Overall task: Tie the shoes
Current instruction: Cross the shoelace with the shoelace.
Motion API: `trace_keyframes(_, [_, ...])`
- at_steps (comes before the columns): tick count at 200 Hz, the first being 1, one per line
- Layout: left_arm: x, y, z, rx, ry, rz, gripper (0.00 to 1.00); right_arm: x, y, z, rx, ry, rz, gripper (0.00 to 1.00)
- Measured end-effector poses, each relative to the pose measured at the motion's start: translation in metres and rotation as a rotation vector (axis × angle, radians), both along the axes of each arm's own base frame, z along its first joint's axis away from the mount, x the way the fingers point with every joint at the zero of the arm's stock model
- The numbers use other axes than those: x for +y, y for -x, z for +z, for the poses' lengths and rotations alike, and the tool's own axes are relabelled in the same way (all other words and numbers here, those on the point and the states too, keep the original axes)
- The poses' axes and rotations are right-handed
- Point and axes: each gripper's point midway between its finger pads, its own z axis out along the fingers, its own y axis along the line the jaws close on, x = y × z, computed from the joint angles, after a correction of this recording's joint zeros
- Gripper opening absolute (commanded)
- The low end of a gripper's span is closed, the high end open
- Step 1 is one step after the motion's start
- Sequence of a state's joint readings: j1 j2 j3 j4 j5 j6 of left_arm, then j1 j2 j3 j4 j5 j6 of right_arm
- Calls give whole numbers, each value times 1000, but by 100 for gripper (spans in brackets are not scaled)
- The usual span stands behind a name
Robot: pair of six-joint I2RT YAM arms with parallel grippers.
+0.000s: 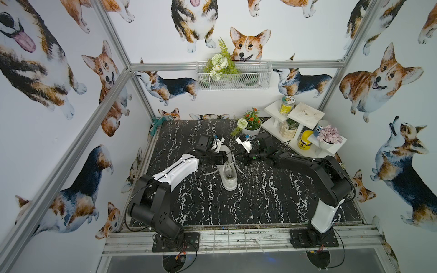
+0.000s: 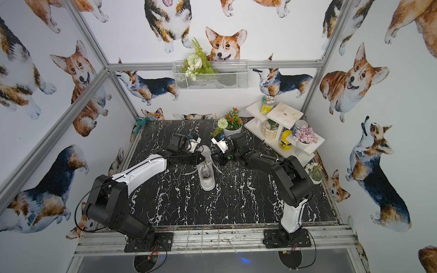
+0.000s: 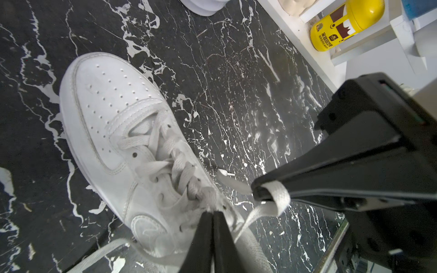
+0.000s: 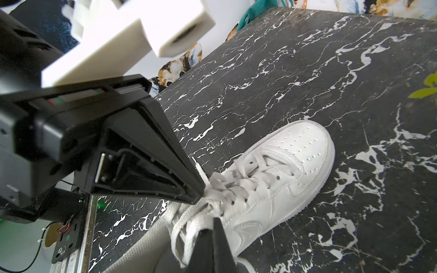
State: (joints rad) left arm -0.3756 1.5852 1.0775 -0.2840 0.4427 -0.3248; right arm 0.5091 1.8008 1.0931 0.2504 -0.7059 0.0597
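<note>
A white low-top shoe (image 1: 229,178) (image 2: 207,178) lies on the black marble table, toe pointing away from the arms' bases. Both grippers meet over its lacing. My left gripper (image 3: 212,212) is shut, with its tips on the lace at the top eyelets; from the right wrist view its tips (image 4: 197,199) pinch the lace there. My right gripper (image 4: 211,228) is shut on a loop of flat white lace (image 3: 276,197), held just beside the shoe's (image 3: 106,106) top eyelets. Loose lace ends trail on the table on both sides of the shoe (image 4: 295,160).
A white tiered shelf (image 1: 305,113) with a yellow can (image 1: 303,140) and jars stands at the back right. A flower pot (image 1: 251,128) stands just behind the grippers. A teal cloth (image 1: 157,123) lies at the back left corner. Another small plant pot (image 2: 315,176) stands at the right edge.
</note>
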Motion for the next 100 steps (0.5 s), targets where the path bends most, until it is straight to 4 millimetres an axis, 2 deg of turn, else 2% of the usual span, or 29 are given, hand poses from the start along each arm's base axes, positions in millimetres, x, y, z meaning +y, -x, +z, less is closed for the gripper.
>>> trace_keyframes(46, [-1,0,6,-14,11,-4,0,2,5,5,-19,-2,13,0])
trace_keyframes(100, [1,0,18,-50,15,8,0,10,18,0,-8,7,44,0])
